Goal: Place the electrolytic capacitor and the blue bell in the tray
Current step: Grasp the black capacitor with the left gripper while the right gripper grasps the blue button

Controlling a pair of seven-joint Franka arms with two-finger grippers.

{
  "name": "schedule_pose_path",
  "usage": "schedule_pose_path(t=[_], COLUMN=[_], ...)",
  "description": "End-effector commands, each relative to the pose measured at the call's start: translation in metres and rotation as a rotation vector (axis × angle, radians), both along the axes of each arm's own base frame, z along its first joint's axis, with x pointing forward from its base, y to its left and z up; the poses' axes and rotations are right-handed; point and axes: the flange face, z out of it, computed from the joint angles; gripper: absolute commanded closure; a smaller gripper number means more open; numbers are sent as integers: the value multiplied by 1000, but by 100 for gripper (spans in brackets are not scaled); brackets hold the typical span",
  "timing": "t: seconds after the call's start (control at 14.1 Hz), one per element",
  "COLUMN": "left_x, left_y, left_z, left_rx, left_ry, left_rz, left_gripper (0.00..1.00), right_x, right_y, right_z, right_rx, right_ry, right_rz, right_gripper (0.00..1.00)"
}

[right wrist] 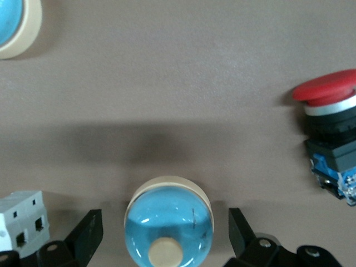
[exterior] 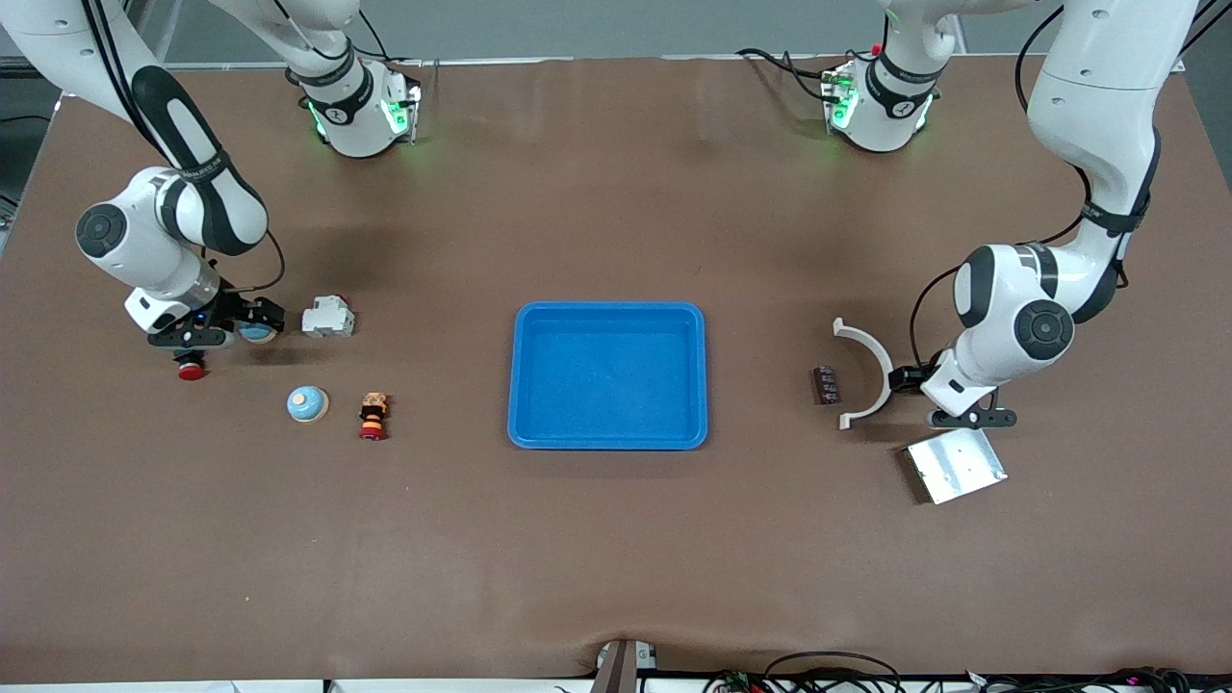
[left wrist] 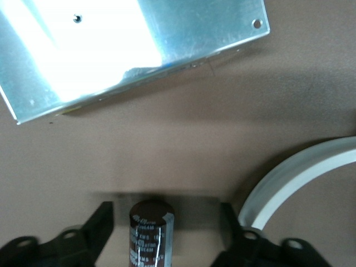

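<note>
The dark brown electrolytic capacitor [left wrist: 151, 233] lies on its side on the table between the fingers of my left gripper [left wrist: 167, 225]. That gripper is open, with a gap on each side. In the front view the left wrist hides the capacitor. At the right arm's end, a blue bell [right wrist: 168, 225] with a cream rim sits between the spread fingers of my right gripper [right wrist: 164, 228], which is open and not touching it. The same bell [exterior: 256, 333] shows under that gripper [exterior: 252, 327]. The bright-blue tray [exterior: 608, 313] lies mid-table with nothing in it.
A second blue bell [exterior: 308, 404], a red push button [exterior: 191, 369], a white block [exterior: 327, 317] and a small stacked part [exterior: 373, 415] lie round the right gripper. A white curved piece [exterior: 871, 358], a dark strip [exterior: 826, 384] and a silver plate [exterior: 956, 465] lie by the left gripper.
</note>
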Motion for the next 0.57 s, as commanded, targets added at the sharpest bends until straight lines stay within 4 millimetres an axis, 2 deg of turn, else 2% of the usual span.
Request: schedule_pose_path(t=[0.0,0.21,0.28,0.36,0.43,0.5], left_x=[-3,-2,-2,-2,-3,-3], left_y=[4,11,10,11,10,10], left_z=[5,6,7,7,8,8], left_rx=[13,11,11,11,11,11], left_ry=[-16,-17,-19,-19,-19,-19], left_rz=[-24,-39,-40,-39,-39,-39], left_gripper=[60,91,96,98,99,99], right_x=[-7,-7,-8,-7,-7,-7], right_y=[-3,-3,-3,-3,-1,-1], right_z=[0,0,0,0,0,0], right_rx=[1,1,2,2,3,3], right_ry=[-6,-6,-3,-3,-3,-3], right_rz=[5,5,3,5,8,8], right_gripper=[0,0,1,26,57,73])
